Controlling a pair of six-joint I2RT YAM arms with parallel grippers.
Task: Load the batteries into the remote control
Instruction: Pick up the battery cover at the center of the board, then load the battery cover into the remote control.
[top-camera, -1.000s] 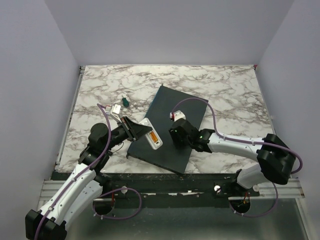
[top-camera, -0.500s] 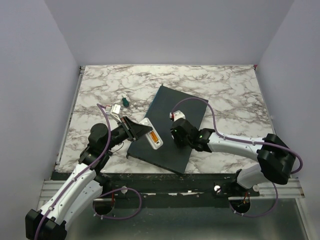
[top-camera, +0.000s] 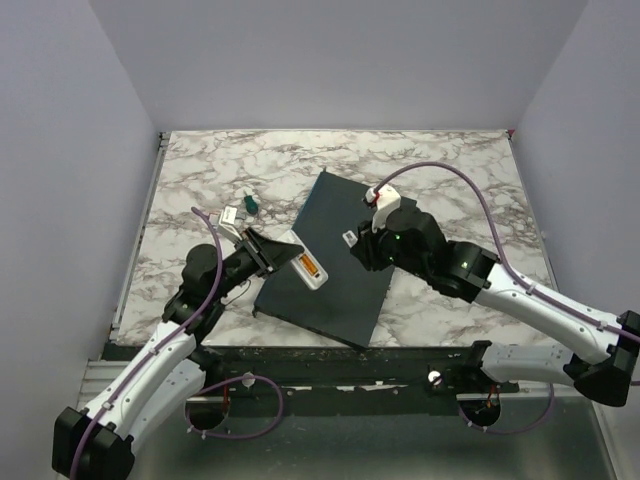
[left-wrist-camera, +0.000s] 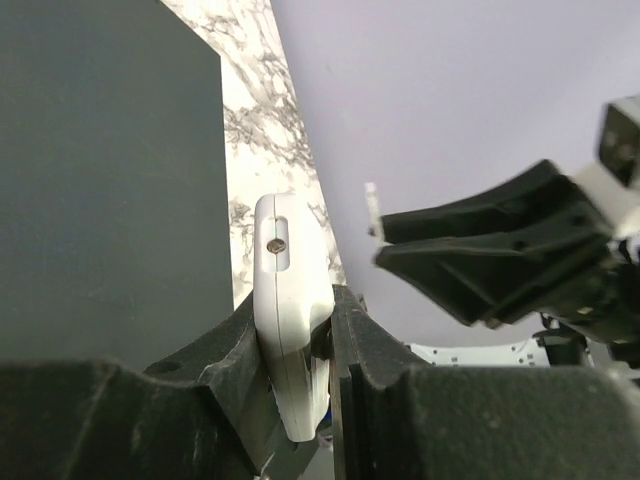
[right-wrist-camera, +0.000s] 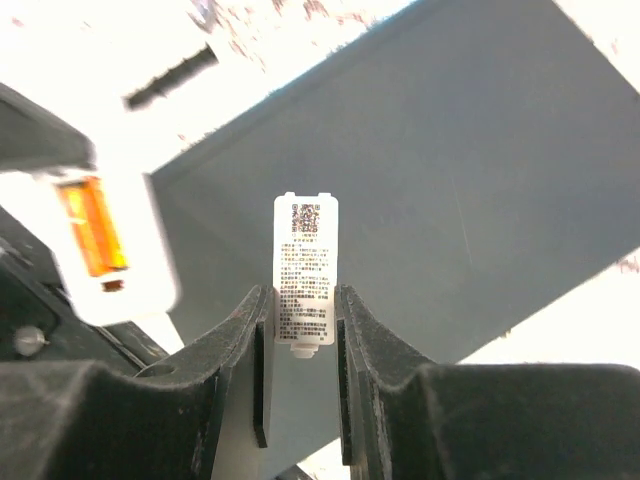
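My left gripper (top-camera: 284, 256) is shut on the white remote control (top-camera: 308, 268) and holds it over the near left part of the dark grey slab (top-camera: 340, 295). The remote's bay faces up with orange batteries (top-camera: 309, 267) in it. In the left wrist view the remote (left-wrist-camera: 290, 300) stands on edge between the jaws of the left gripper (left-wrist-camera: 300, 322). My right gripper (right-wrist-camera: 303, 320) is shut on a thin white labelled battery cover (right-wrist-camera: 306, 268) and holds it above the slab (right-wrist-camera: 450, 200). It hangs to the right of the remote (right-wrist-camera: 110, 250) and its batteries (right-wrist-camera: 92, 225).
A small green-and-dark object (top-camera: 251, 205) lies on the marble table (top-camera: 450, 180) left of the slab. Purple walls close in the table on three sides. The right arm reaches in from the right over the slab.
The right gripper has closed on the battery cover and lifted it off the slab, rising almost straight up. The left gripper keeps the remote almost where it was.
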